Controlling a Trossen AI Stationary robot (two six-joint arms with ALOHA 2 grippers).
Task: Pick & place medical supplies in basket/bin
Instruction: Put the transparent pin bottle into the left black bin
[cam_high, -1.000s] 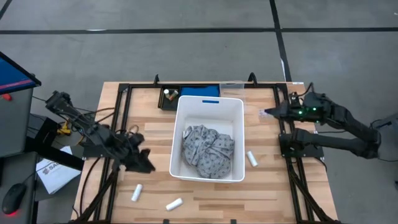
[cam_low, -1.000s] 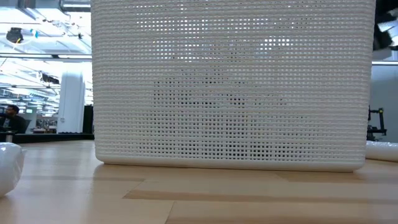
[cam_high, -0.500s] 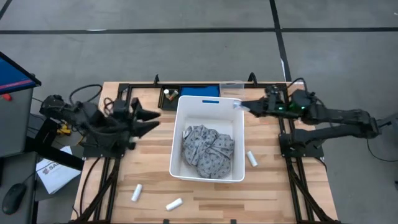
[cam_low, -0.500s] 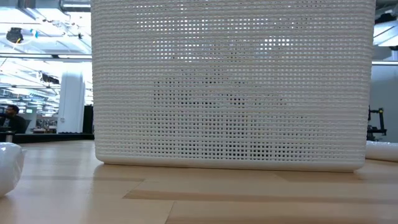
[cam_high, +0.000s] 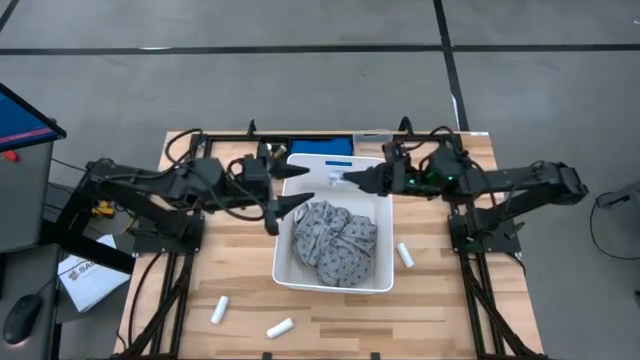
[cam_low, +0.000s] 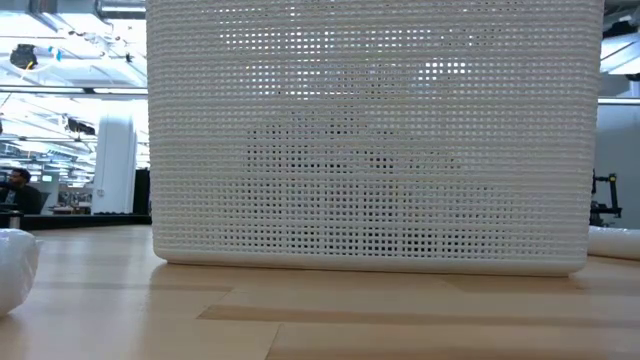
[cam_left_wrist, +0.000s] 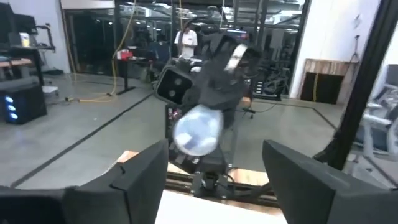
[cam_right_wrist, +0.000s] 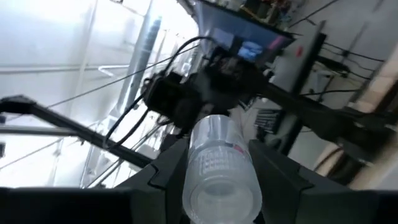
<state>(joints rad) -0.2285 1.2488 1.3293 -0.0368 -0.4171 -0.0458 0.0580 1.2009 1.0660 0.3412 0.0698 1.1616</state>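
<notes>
The white basket (cam_high: 285, 250) stands mid-table, and its perforated wall (cam_low: 370, 140) fills the low view. The grey speckled fabric (cam_high: 335, 243) lies inside it. Three white rolls lie on the wood: one (cam_high: 405, 254) to the basket's right and two (cam_high: 220, 309) (cam_high: 279, 327) near the front edge. My left gripper (cam_high: 290, 203) hovers open over the basket's left rim; its fingers stand wide apart in the left wrist view (cam_left_wrist: 214, 186). My right gripper (cam_high: 345, 180) is over the basket's far end, shut on a clear plastic tube (cam_right_wrist: 221, 168). My right gripper pinches the clear tube between its two fingers (cam_right_wrist: 168, 165), which lie along the tube's sides. The tube's rounded free end (cam_left_wrist: 198, 129) sticks out past the fingertips toward the table's left. The arm reaches in roughly level from the right, and the tube is lifted clear above the basket.
A blue item (cam_high: 320, 147) and a small black tray (cam_high: 272, 157) sit behind the basket at the far edge. Black frame rails (cam_high: 195, 170) run along both table sides. In the low view a roll shows at each edge (cam_low: 15, 265) (cam_low: 615, 240). People stand in the room behind.
My left gripper swung from the table's near-left area toward the far edge, then right to the basket's left rim. My right gripper travelled from the table's right edge leftward to above the basket's far end, carrying the clear tube. The basket, fabric and rolls stayed put.
</notes>
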